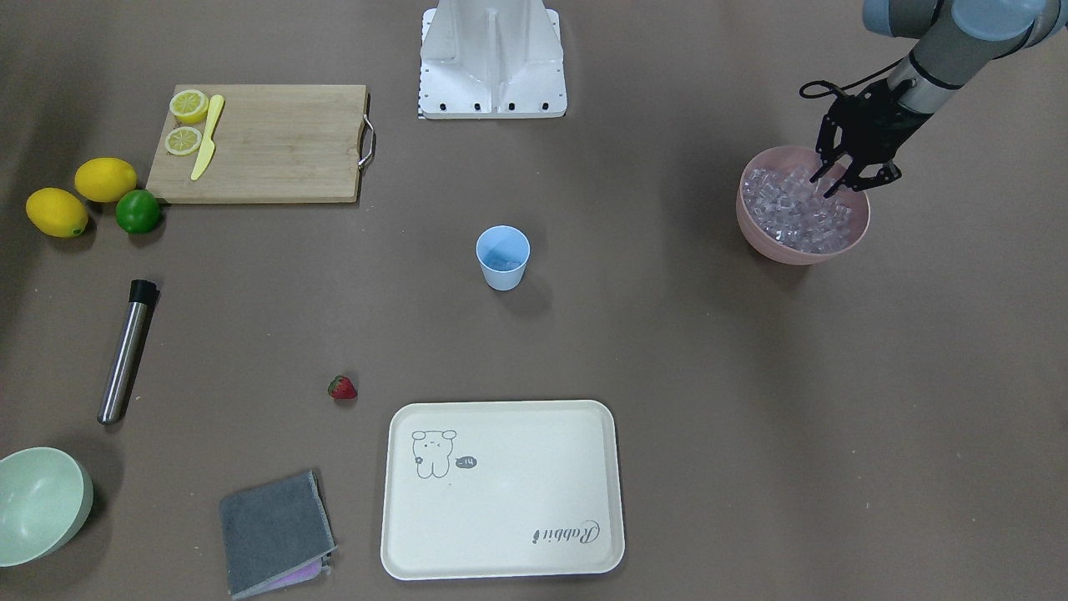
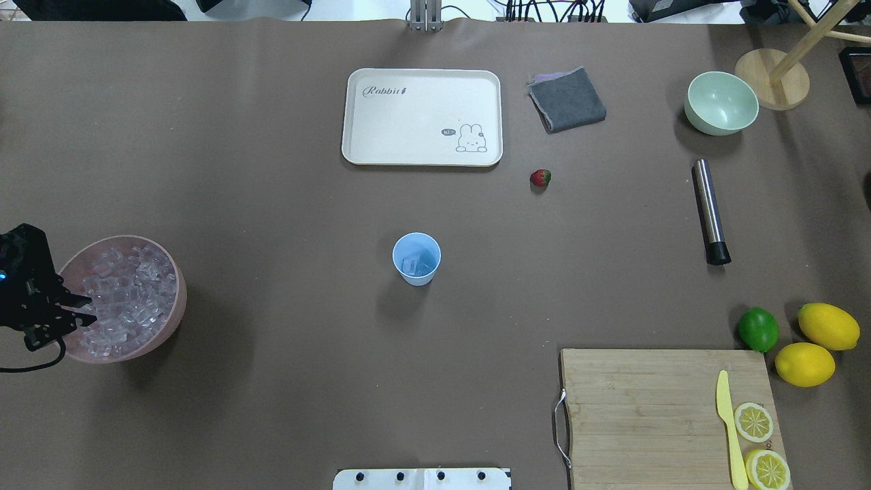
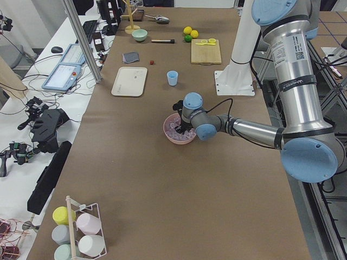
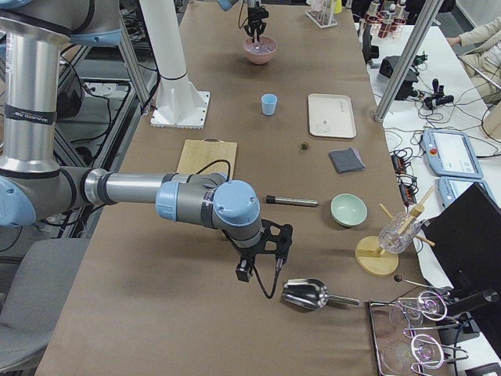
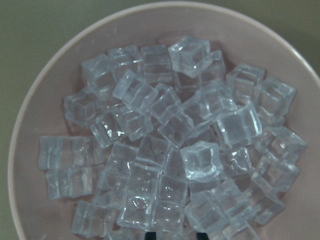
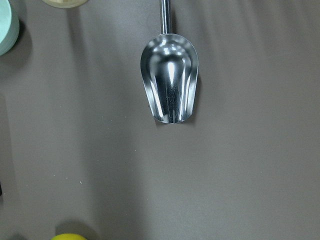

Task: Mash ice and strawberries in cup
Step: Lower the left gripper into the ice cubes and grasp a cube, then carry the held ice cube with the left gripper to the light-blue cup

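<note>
The light-blue cup (image 1: 503, 260) stands upright mid-table, also in the overhead view (image 2: 416, 260), with a little ice in its bottom. The strawberry (image 1: 342, 388) lies on the table to one side of the cup and the tray, apart from both. A pink bowl (image 1: 784, 250) is heaped with ice (image 1: 797, 209). My left gripper (image 1: 843, 182) hangs over the bowl, closed on some ice, its fingertips down among the top cubes; the left wrist view shows the ice (image 5: 175, 145) right below it. My right gripper (image 4: 260, 270) hovers beside a metal scoop (image 6: 169, 80); it is open.
A steel muddler (image 1: 125, 355) lies on the table. A cream tray (image 1: 501, 551), grey cloth (image 1: 275, 530) and pale green bowl (image 1: 37, 505) sit on the far side. A cutting board (image 1: 275, 142) holds lemon slices and a yellow knife, beside two lemons and a lime (image 1: 138, 211).
</note>
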Tool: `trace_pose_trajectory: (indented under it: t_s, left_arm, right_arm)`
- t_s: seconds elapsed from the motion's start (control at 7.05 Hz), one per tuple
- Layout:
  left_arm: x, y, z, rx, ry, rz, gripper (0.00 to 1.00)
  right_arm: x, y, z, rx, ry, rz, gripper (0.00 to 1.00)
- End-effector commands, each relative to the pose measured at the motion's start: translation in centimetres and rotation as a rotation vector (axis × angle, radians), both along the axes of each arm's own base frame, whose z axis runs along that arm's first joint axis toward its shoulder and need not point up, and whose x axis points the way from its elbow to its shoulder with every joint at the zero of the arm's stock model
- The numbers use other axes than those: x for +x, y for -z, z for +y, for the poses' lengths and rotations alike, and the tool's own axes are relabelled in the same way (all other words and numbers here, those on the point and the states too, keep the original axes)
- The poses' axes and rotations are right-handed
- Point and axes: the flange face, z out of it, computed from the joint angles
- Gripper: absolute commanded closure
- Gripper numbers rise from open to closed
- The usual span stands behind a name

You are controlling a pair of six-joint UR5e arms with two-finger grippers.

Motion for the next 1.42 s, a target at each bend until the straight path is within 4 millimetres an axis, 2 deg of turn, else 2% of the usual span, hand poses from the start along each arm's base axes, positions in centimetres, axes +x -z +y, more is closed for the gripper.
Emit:
trace_pose_trajectory:
  t_s: [0.0, 0.14, 0.43, 0.57, 0.71, 0.85, 0.99, 1.13, 1.28]
  left_arm:
    - [-0.2, 3.4, -2.6, 0.021, 0.038, 0.071, 1.00]
    - [1.8, 7.0, -4.9, -0.039, 0.108, 0.147, 1.00]
    - [6.1, 16.3, -9.5, -0.147, 0.231, 0.319, 1.00]
    - [8.2, 19.1, -11.5, -0.158, 0.271, 0.358, 1.00]
    - [10.8, 21.4, -12.5, -0.166, 0.306, 0.387, 1.00]
    - [14.1, 22.9, -12.1, -0.158, 0.352, 0.403, 1.00]
    - [18.0, 25.1, -10.1, -0.125, 0.376, 0.431, 1.00]
    - [22.0, 26.6, -7.0, -0.210, 0.412, 0.469, 1.00]
    - [25.7, 28.7, -4.2, -0.207, 0.441, 0.469, 1.00]
  right_arm:
    - [0.1, 0.3, 0.0, 0.007, -0.004, -0.002, 0.00]
    - [0.5, 0.6, 0.1, 0.012, -0.013, -0.003, 0.00]
    - [0.5, 0.7, 0.1, 0.014, -0.013, -0.004, 0.00]
    - [0.5, 0.6, 0.1, 0.013, -0.012, -0.003, 0.00]
    - [0.4, 1.0, 0.0, 0.025, -0.007, 0.000, 0.00]
    - [0.4, 1.2, -0.2, 0.033, -0.004, 0.002, 0.00]
    - [0.2, 1.4, -0.3, 0.039, 0.003, 0.003, 0.00]
    - [0.1, 1.5, -0.3, 0.042, 0.006, 0.003, 0.00]
    - [0.1, 2.1, -1.0, 0.056, 0.010, 0.008, 0.00]
